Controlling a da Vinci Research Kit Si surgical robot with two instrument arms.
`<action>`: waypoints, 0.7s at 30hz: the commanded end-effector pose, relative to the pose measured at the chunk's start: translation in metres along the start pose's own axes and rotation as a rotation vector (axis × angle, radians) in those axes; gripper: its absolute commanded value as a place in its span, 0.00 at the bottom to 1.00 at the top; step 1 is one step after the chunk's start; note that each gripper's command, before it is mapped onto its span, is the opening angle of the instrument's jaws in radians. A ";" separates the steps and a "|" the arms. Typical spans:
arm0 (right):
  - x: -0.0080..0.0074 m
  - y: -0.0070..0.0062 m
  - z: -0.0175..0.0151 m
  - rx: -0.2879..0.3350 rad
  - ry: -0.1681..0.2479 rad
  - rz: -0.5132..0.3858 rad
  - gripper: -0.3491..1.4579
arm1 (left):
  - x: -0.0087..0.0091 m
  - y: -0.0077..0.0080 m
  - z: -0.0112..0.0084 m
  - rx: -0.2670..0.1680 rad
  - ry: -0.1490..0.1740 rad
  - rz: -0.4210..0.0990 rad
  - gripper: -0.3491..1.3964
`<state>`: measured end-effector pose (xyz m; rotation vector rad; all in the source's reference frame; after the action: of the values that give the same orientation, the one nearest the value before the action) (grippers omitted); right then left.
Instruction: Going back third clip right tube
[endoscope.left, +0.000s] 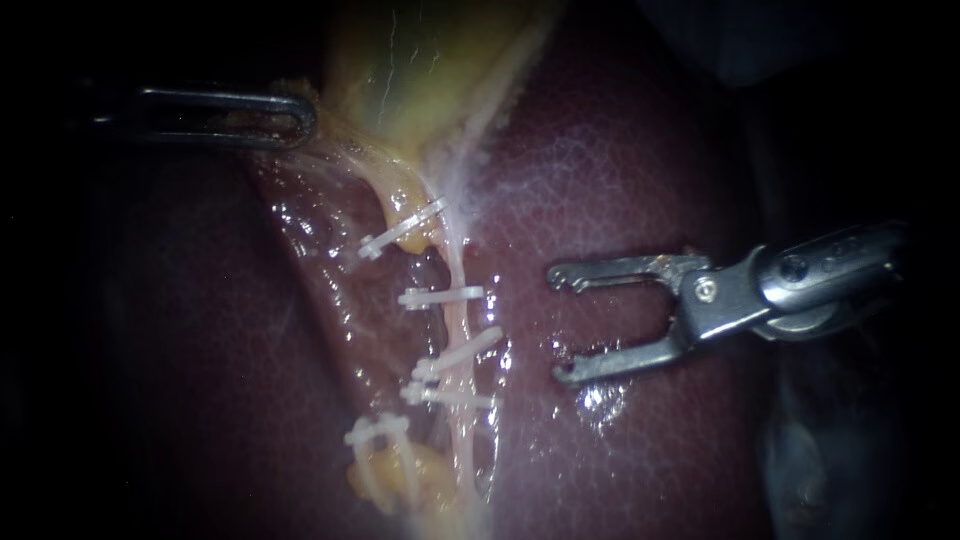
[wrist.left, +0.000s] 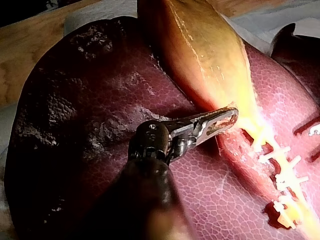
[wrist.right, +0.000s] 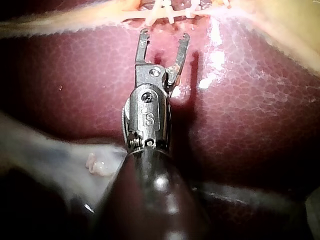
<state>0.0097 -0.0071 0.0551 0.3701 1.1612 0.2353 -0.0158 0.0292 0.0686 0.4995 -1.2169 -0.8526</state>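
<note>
Steel left instrument (endoscope.left: 290, 118): clamping the gallbladder (endoscope.left: 420, 70) edge, jaws closed on it.
Right tube (endoscope.left: 452, 265): lying mid-view, white clips (endoscope.left: 440, 297) crossing it.
Right instrument (endoscope.left: 557, 325): hovering beside them over liver (endoscope.left: 620, 180), jaws gaping, empty — should be backing straight out.

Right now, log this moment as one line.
left instrument: shut on gallbladder | right instrument: jaws open, empty, over liver, clear of clips
</note>
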 end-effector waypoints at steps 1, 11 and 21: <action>0.0000 0.0000 -0.0004 -0.006 -0.004 -0.003 0.47 | 0.0000 0.0000 0.0000 0.000 0.000 0.000 0.00; 0.0001 0.0000 -0.0012 -0.027 -0.011 -0.021 0.47 | 0.0006 0.0001 0.0010 -0.003 -0.001 0.003 0.00; 0.0002 -0.0002 -0.0013 -0.026 -0.011 -0.021 0.47 | 0.0042 0.0011 0.0054 0.022 0.025 0.025 0.00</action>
<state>0.0085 -0.0070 0.0544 0.3363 1.1496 0.2293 -0.0204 0.0270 0.0739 0.5154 -1.2103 -0.8102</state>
